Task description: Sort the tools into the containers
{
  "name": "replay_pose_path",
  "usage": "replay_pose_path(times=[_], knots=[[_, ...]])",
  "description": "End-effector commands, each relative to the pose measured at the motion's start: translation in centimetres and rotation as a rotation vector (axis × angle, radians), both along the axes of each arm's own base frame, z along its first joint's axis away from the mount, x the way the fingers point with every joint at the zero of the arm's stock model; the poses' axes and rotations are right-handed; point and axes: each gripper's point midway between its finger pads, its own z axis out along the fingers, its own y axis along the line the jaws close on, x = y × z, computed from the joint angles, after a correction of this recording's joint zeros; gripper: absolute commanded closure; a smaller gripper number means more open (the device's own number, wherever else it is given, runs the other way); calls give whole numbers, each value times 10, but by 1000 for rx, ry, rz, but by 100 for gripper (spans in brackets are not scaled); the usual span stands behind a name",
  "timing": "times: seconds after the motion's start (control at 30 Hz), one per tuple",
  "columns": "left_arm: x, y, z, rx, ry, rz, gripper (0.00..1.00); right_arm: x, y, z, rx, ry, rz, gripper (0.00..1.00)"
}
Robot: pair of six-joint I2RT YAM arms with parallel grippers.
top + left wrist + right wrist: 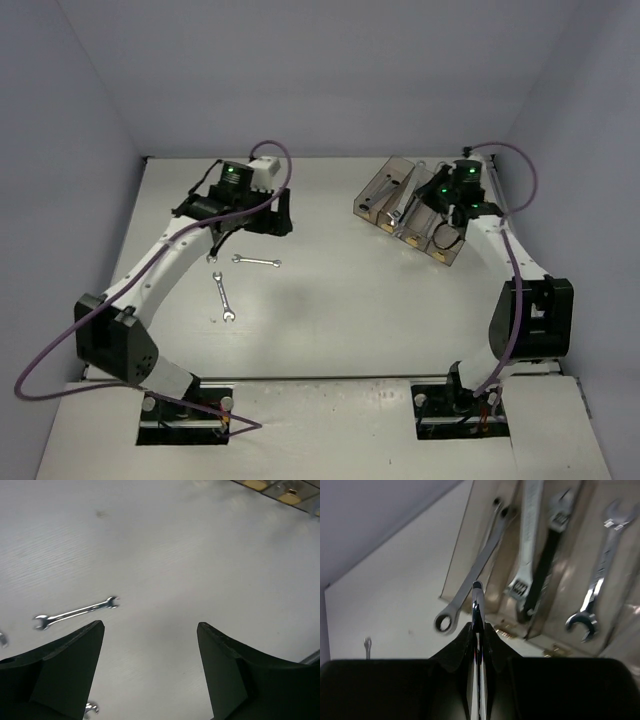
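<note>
My right gripper (477, 630) is shut on a thin silver wrench (477, 600), seen edge-on, which sticks out past the fingertips above the containers (580, 555). These smoky-brown bins hold a ring wrench (475, 575), a wide silver wrench (527, 545), a black-handled adjustable wrench (545, 565) and an open-end wrench (597, 590). In the top view the right gripper (445, 203) hovers over the containers (375, 190). My left gripper (282, 211) is open and holds nothing (150, 627). Three silver wrenches (256, 261) (224, 296) lie on the table below it; one of them (75, 613) shows ahead of the left fingers.
Grey walls enclose the white table (330, 320) on three sides. The containers' yellowish end labels (280, 492) show at the top right of the left wrist view. A wrench end (90, 709) peeks out by the left finger.
</note>
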Motion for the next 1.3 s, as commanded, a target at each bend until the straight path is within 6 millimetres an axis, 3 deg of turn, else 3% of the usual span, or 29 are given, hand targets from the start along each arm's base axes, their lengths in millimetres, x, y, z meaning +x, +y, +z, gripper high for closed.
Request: replay_pose_path(times=[0.0, 0.07, 0.13, 0.2, 0.23, 0.5, 0.57, 0.63, 0.7, 0.83, 0.97, 1.03, 1.13, 1.27], knots=[[-12, 72, 19, 142, -117, 115, 27, 29, -61, 53, 10, -118, -84, 100], [-19, 98, 13, 206, -139, 166, 27, 42, -86, 44, 4, -96, -122, 100], [-24, 111, 8, 244, -151, 202, 27, 52, -106, 35, 0, -81, -148, 100], [-27, 119, 3, 262, -155, 226, 26, 64, -116, 17, -10, -48, -163, 100], [-29, 126, -5, 281, -151, 249, 26, 71, -120, 19, -19, -57, -166, 100], [-29, 136, -26, 307, -90, 282, 24, 101, -130, -43, -36, 47, -168, 97], [-28, 137, -28, 305, -83, 286, 24, 104, -130, -47, -40, 50, -160, 94], [-28, 140, -33, 305, -63, 308, 23, 106, -129, -58, -52, 68, -147, 80], [-29, 144, -41, 306, -30, 341, 22, 104, -127, -61, -63, 73, -136, 73], [-39, 151, -66, 329, 61, 404, 22, 97, -129, -44, -120, 50, -126, 66], [-48, 160, -89, 345, 151, 483, 22, 78, -130, -10, -185, 17, -109, 63], [-48, 167, -95, 341, 171, 529, 22, 62, -126, 23, -208, -35, -96, 62], [-33, 178, -98, 363, 180, 535, 22, 32, -110, 59, -213, -105, -47, 60], [8, 181, -99, 310, 214, 472, 26, -12, -79, 82, -205, -171, 29, 58]])
